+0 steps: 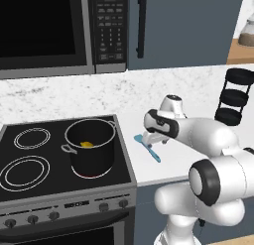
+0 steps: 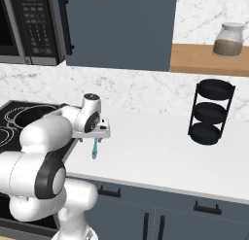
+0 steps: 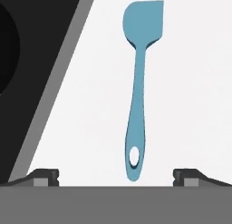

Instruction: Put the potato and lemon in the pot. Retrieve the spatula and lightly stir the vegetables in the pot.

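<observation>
The dark pot [image 1: 92, 150] stands on the stove's right front burner. A yellow piece, the lemon [image 1: 86, 144], lies at its bottom; the potato is hidden. The light-blue spatula [image 1: 149, 149] [image 2: 95, 147] lies flat on the white counter just right of the stove. In the hand view the spatula [image 3: 136, 96] runs lengthwise, blade far and holed handle end near. My gripper [image 3: 116, 175] [image 1: 149, 139] [image 2: 99, 134] hovers right above it, open, its fingertips wide apart on either side of the handle end and not touching it.
The stove [image 1: 30, 159] edge runs close to the spatula's left. A microwave [image 1: 49, 30] hangs above the stove. A black three-tier rack [image 1: 233, 97] [image 2: 210, 112] stands at the counter's back right. A jar [image 2: 227, 40] sits on a wooden shelf.
</observation>
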